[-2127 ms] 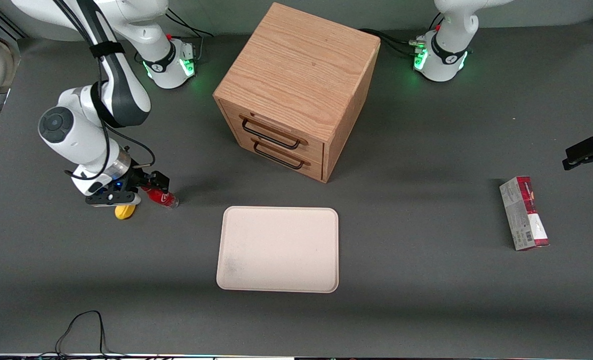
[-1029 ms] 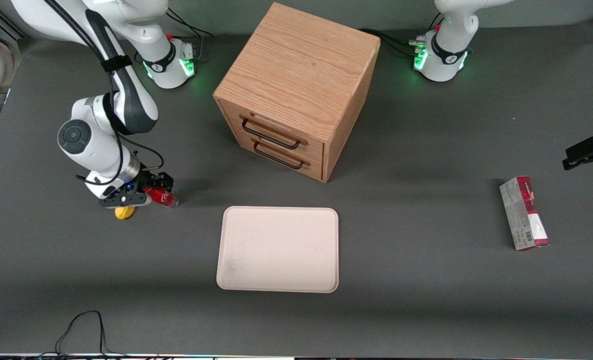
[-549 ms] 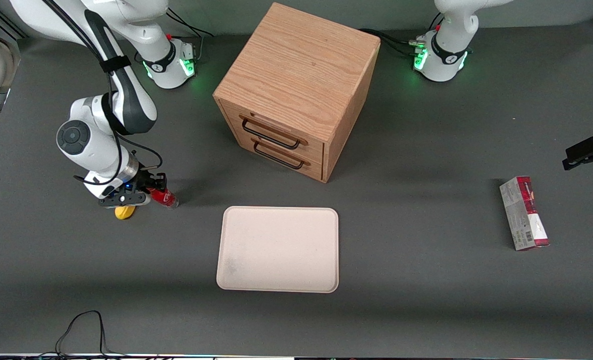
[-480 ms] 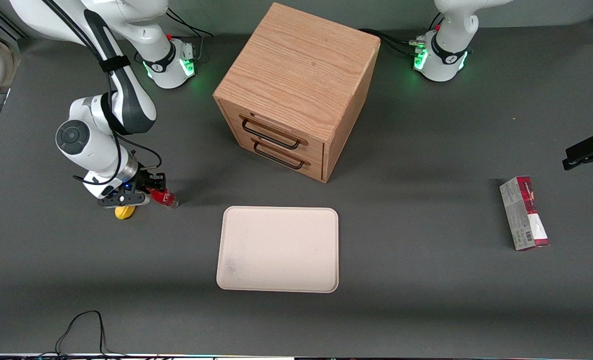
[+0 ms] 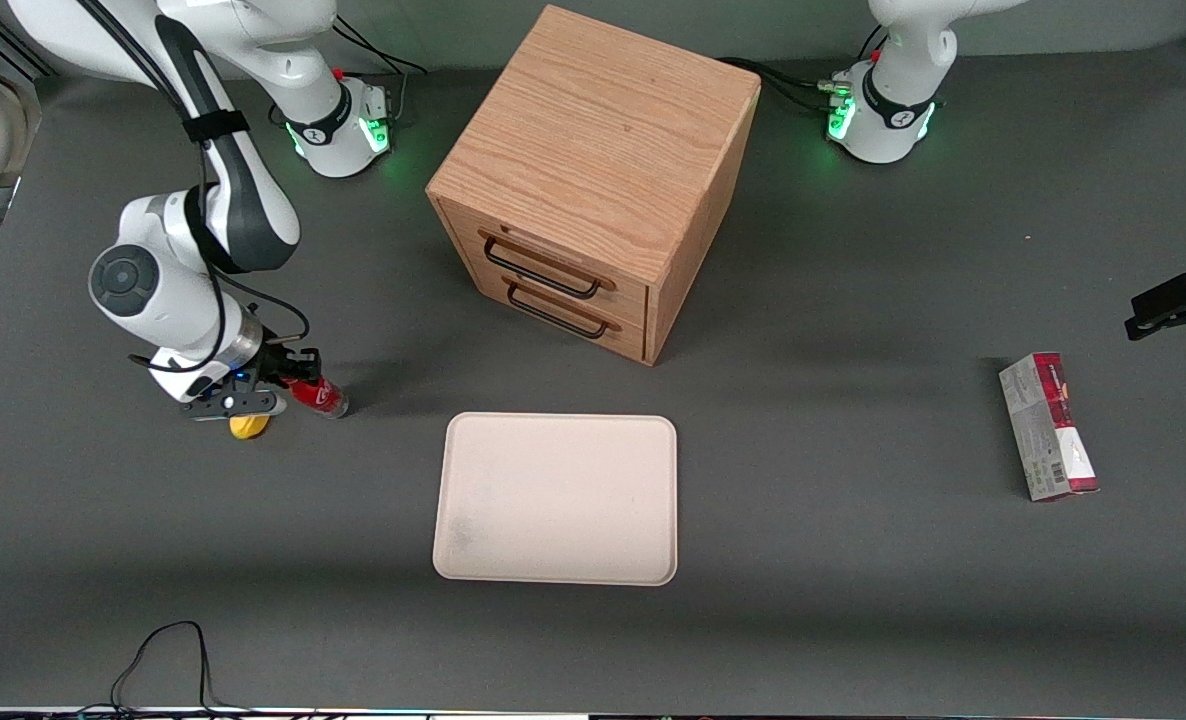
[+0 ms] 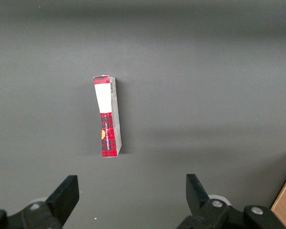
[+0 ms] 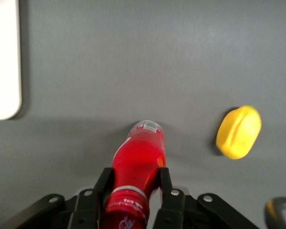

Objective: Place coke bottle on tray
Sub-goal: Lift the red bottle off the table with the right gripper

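Bottle (image 5: 319,394) is pinched near its capped end by the pincer (image 5: 288,381) of the working arm, over the counter (image 5: 853,600) toward that arm's end. It is held tilted, with the clear base pointing down toward the counter; whether the base touches the surface cannot be told. In the right wrist view the two fingers (image 7: 166,183) are seen pressed against both sides of the red body of the bottle (image 7: 138,164), just below the cap.

A yellow lump (image 5: 248,427) is seen on the counter just beside the bottle, slightly nearer the front camera and partly under the pincer; in the right wrist view the lump (image 7: 239,132) lies apart from the bottle.

The tray (image 5: 556,497) lies flat near the middle of the counter, with nothing on it, and is set apart from the bottle. A drawer box (image 5: 593,180) stands farther from the camera than the tray. A carton (image 5: 1048,426) lies toward the parked arm's end.
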Tool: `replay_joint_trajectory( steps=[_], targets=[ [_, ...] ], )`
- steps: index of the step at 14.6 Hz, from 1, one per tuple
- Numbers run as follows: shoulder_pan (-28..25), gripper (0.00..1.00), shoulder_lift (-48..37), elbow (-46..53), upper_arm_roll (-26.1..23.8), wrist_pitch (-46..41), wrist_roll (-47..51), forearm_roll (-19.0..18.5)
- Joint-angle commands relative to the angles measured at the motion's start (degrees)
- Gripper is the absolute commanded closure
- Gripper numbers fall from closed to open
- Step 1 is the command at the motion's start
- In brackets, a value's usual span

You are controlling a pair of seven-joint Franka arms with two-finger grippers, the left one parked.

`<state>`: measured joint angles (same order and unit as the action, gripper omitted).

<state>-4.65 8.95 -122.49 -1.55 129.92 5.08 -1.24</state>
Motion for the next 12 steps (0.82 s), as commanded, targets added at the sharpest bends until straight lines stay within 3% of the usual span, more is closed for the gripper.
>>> replay_joint_trajectory(
  steps=[1,6,11,12],
  targets=[
    [0.4,1.0,-0.6,7.2,-0.1,-5.6,2.6,-0.3],
    [0.7,1.0,-0.1,25.3,-0.2,-18.3,5.9,0.0],
    [0.4,1.0,7.5,47.9,-1.0,-35.0,9.3,1.9],
    [0.4,1.0,9.7,52.3,-3.2,-37.0,11.3,1.8]
  ],
)
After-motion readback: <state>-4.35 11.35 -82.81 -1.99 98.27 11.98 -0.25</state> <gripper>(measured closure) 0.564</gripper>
